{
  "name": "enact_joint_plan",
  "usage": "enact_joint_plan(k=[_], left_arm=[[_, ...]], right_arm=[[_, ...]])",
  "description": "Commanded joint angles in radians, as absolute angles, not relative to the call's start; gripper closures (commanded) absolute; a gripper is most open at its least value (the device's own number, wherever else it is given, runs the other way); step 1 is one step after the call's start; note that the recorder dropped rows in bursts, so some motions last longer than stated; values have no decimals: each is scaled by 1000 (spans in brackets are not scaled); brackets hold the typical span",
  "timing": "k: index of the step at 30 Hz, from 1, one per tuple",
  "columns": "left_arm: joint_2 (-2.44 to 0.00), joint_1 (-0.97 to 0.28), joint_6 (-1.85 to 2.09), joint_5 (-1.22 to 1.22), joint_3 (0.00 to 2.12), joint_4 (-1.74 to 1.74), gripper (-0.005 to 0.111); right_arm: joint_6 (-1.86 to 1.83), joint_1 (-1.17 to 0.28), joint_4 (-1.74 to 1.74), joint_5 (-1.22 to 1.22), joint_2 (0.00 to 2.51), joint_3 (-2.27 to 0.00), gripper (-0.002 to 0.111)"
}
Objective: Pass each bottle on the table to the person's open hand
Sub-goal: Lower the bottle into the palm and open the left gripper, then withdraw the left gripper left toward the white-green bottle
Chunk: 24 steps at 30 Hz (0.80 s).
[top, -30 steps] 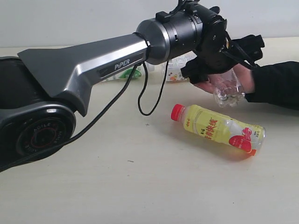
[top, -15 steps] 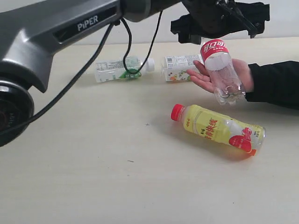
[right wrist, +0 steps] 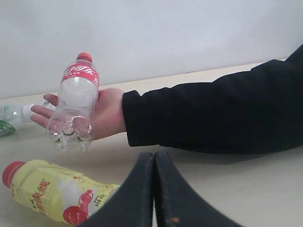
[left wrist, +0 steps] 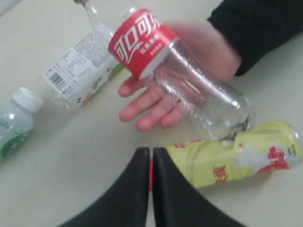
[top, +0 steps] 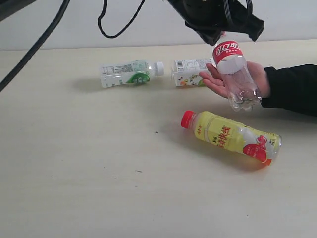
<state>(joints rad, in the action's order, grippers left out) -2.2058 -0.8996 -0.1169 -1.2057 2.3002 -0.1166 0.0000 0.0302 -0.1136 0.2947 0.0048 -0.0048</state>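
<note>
At the upper left of the exterior view only a looping black cable (top: 115, 36) is hanging into the frame, where a second ago the grey arm was filling the whole left and middle. With the arm gone, the green-label bottle (top: 126, 74) is lying in plain sight on its side on the pale table (top: 74, 173), upper left of centre, and the second clear bottle (top: 189, 72) is lying just right of it, its far end passing behind the fingers of the open hand (top: 218, 84). The left gripper (left wrist: 151, 156) is now sitting at the top edge, above the hand, after lifting away. A second ago it was wide open over the bottle, and now its fingers are pressed together with nothing between them. Right of centre, the cola bottle (top: 237, 74) is resting in the upturned palm, free of the gripper, red label uppermost and its clear base overhanging the palm toward the lower right. Below it, the juice bottle (top: 230, 136) is lying on its side exactly where it was, red cap pointing left. At the right edge the black sleeve (top: 292, 89) is running out of frame. In its own wrist view, the right gripper (right wrist: 154, 158) is hovering beside that sleeve, fingers pressed together and empty.
</note>
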Motion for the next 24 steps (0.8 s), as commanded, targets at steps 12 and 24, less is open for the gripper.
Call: enact_joint_plan(k=[12, 24], left_arm=[[-1860, -886, -35, -952, 1722, -117, 103], [-1482, -732, -35, -392, 1036, -99, 103]], right_arm=[[0, 35, -104, 284, 0, 0, 108], [0, 35, -104, 284, 0, 0, 108]])
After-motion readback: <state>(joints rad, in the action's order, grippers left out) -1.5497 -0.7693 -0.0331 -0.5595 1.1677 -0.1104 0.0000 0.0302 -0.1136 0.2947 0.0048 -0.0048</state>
